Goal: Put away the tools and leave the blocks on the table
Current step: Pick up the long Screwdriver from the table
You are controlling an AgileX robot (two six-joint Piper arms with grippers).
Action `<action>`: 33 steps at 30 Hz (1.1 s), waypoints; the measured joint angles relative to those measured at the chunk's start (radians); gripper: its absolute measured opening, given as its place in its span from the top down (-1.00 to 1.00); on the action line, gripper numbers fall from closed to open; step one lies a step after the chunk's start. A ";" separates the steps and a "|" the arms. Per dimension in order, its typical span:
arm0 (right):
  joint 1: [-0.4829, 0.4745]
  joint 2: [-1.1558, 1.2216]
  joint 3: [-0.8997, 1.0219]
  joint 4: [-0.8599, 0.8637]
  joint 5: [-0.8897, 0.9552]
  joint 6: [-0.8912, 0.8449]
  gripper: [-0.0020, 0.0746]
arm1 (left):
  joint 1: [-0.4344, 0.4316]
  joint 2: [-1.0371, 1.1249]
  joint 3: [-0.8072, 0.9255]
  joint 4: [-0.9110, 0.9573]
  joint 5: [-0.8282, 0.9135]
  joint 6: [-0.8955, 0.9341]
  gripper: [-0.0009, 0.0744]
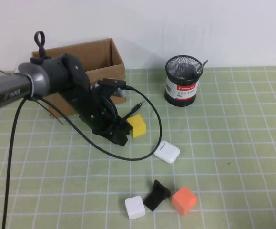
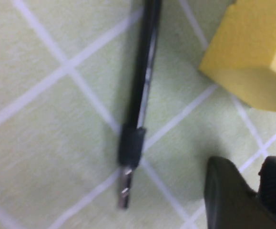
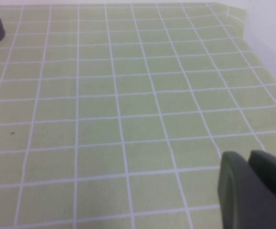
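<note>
Left gripper (image 1: pixel 121 136) low beside yellow block (image 1: pixel 138 126), jaw state unclear | screwdriver (image 2: pixel 137 107) loose on mat | I straddle its shaft, avoiding block | right gripper (image 3: pixel 254 186) closed, parked right.

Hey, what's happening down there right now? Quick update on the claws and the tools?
Left claw low beside yellow block, empty. Right claw shut, parked over bare mat. Thin black tool lying loose on table. Yellow block crowds it.
</note>
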 joint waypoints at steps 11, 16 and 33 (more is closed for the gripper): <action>0.000 0.000 0.000 0.000 0.000 0.002 0.96 | 0.002 -0.076 0.000 0.147 -0.078 -0.122 0.58; 0.000 0.000 0.000 0.000 0.000 0.002 0.96 | 0.002 -0.070 0.000 0.203 -0.121 -0.168 0.58; 0.000 0.000 0.000 0.000 0.000 0.002 0.96 | 0.015 0.019 -0.012 0.082 -0.170 -0.123 0.54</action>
